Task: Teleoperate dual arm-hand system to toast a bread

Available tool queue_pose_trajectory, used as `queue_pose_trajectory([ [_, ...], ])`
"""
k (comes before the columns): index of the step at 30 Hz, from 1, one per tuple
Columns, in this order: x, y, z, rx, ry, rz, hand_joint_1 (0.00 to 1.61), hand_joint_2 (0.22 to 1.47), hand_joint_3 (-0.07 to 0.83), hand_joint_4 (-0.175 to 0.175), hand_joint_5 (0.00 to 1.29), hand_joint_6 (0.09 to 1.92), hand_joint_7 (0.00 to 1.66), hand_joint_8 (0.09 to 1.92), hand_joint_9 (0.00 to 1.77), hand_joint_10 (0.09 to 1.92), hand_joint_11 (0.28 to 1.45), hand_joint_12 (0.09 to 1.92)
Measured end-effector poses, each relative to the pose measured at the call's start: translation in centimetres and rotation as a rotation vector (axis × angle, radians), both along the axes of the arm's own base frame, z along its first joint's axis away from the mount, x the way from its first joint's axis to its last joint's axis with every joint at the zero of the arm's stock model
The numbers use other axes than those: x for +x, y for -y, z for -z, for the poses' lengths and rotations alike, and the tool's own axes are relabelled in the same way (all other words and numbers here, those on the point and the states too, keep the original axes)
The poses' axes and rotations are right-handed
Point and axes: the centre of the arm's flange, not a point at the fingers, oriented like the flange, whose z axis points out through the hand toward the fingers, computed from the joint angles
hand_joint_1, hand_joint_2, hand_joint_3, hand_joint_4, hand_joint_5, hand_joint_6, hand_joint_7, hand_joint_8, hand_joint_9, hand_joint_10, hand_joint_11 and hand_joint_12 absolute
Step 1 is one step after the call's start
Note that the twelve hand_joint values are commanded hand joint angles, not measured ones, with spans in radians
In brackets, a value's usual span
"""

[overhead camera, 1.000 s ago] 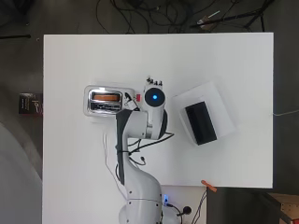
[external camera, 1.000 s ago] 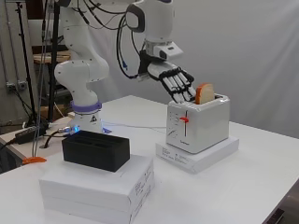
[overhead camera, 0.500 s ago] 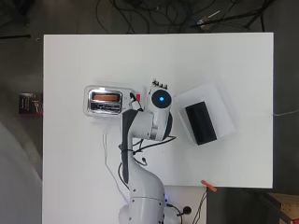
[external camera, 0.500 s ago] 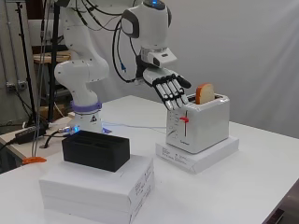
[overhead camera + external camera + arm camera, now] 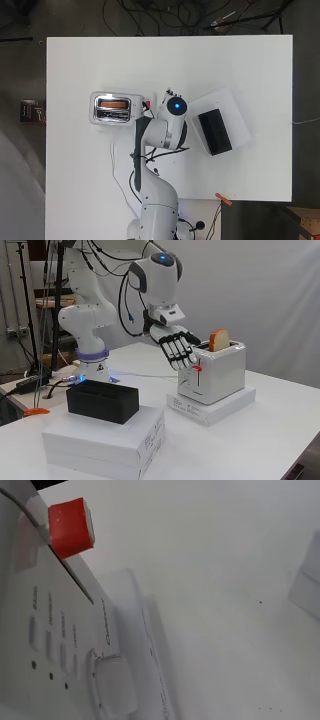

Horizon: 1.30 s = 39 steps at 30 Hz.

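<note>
Your white table (image 5: 80, 65) carries two flat white boxes (image 5: 102, 440) (image 5: 212, 405) flanking the hand (image 5: 177, 347).

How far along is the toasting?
Done: bread sits in the toaster slot, still sticking up. In hand: the hand hangs open beside the toaster, just above the red lever. Left: push the lever down; it looks up still.

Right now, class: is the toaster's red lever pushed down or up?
Up. The red lever sits near the top of its slot, and the bread stands well out of the toaster.
</note>
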Motion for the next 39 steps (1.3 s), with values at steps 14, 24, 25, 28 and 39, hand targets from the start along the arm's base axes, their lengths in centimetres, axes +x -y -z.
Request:
queue_pose_trajectory([
  [14, 0.8, 1.3, 1.5, -0.001, 0.003, 0.021, 0.14, 0.94, 0.002, 0.049, 0.24, 0.09, 0.43, 0.09, 0.51, 0.09, 0.48, 0.09],
  [24, 1.1, 1.6, 3.2, 0.003, -0.011, 0.013, 0.13, 0.95, 0.005, 0.047, 0.25, 0.09, 0.42, 0.09, 0.50, 0.09, 0.49, 0.09],
  [25, 1.1, 1.6, 3.3, 0.003, -0.011, 0.012, 0.12, 0.95, 0.005, 0.046, 0.24, 0.09, 0.42, 0.09, 0.50, 0.09, 0.49, 0.09],
  [28, 1.1, 1.7, 3.9, 0.004, -0.015, 0.010, 0.12, 0.95, 0.005, 0.044, 0.24, 0.09, 0.41, 0.09, 0.48, 0.09, 0.49, 0.09],
  [39, 1.5, 1.2, 5.5, 0.008, -0.058, -0.006, 0.11, 0.96, 0.003, 0.042, 0.23, 0.09, 0.41, 0.09, 0.48, 0.09, 0.49, 0.09],
])
